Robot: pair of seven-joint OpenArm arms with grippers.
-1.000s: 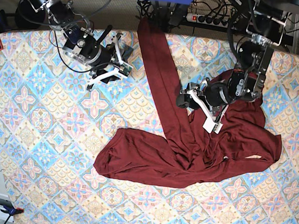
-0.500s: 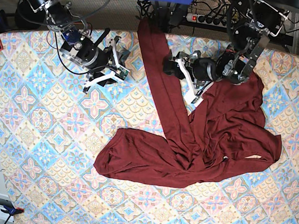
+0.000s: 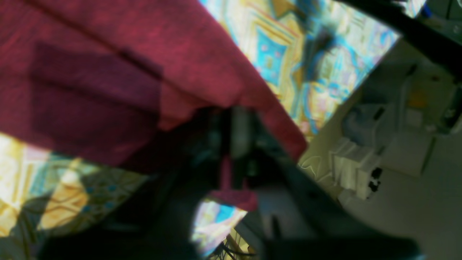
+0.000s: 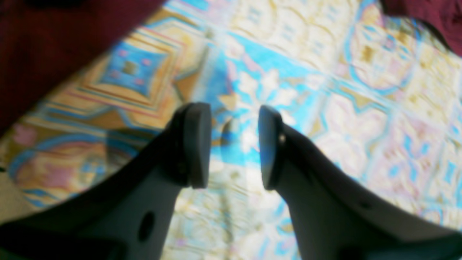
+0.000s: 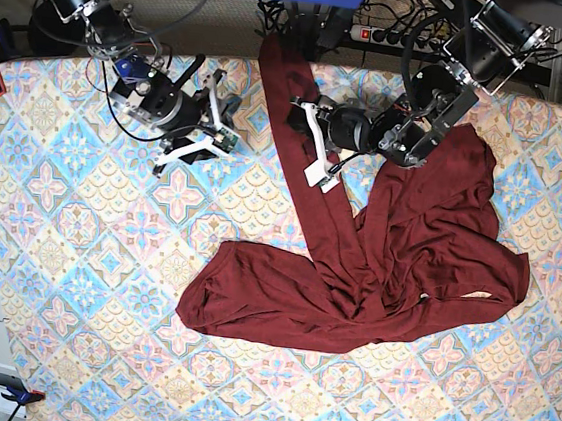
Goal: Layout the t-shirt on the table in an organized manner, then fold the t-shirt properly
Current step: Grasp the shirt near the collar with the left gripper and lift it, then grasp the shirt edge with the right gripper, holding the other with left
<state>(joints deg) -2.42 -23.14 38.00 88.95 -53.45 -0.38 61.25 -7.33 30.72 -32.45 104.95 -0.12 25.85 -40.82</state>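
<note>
Where the counter meets its far edge, a long band of the t-shirt is draped over that edge, running from there diagonally down toward the middle. The rest of the garment is bunched in a crumpled heap across the middle and right of the counter, with one flap spread toward the left of centre and a rounded lobe stopping short of the right edge.

The left gripper is seen over the band near the far edge, its white fingers held above the red fabric. In the left wrist view the picture is blurred, but the red cloth appears to be beneath the closing fingertips of the left gripper, so the jaws are taken to be not yet closed on the t-shirt.

The right gripper is held above bare patterned cloth toward the far-left corner, apart from the garment. In the right wrist view its two dark pads are parted by a clear gap, with nothing between them, and red fabric is visible only at the frame's upper corners.
</note>
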